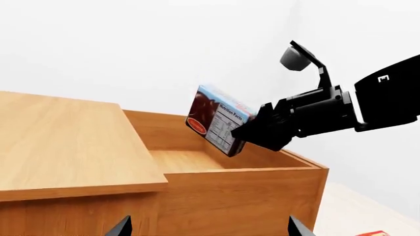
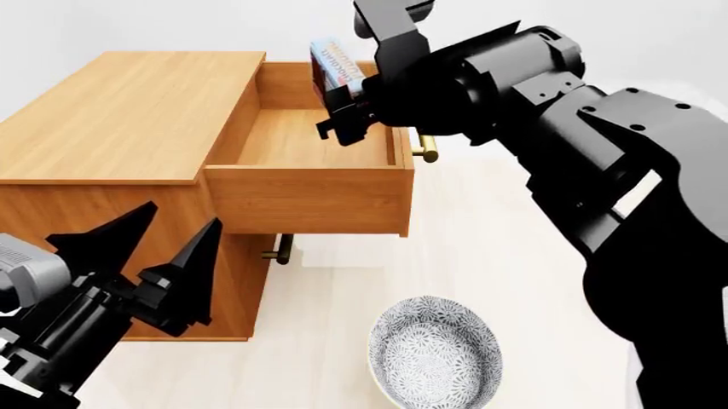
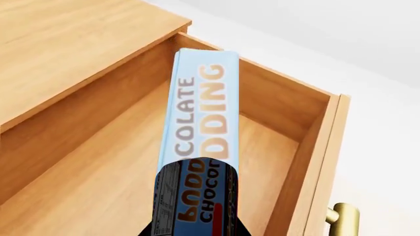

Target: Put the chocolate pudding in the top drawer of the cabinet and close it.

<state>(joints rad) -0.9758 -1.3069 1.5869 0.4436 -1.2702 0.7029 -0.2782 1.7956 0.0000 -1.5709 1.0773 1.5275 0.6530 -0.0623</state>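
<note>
The chocolate pudding (image 1: 217, 120) is a thin box with light blue edges, held tilted above the inside of the open top drawer (image 2: 307, 200). My right gripper (image 2: 347, 106) is shut on the pudding's lower end, and the box (image 3: 200, 118) stands up from it over the drawer's wooden floor. The drawer is pulled out of the light-brown cabinet (image 2: 125, 102), and its brass handle (image 2: 427, 149) shows beside the right arm. My left gripper (image 2: 176, 226) is open and holds nothing, low in front of the cabinet's side, and its fingertips frame the drawer's wall (image 1: 243, 196).
A patterned grey-white bowl (image 2: 436, 354) sits on the pale floor in front of the cabinet. The lower drawer's brass handle (image 2: 281, 250) shows under the open drawer. A red bit of the bowl's edge shows on the near side of the drawer.
</note>
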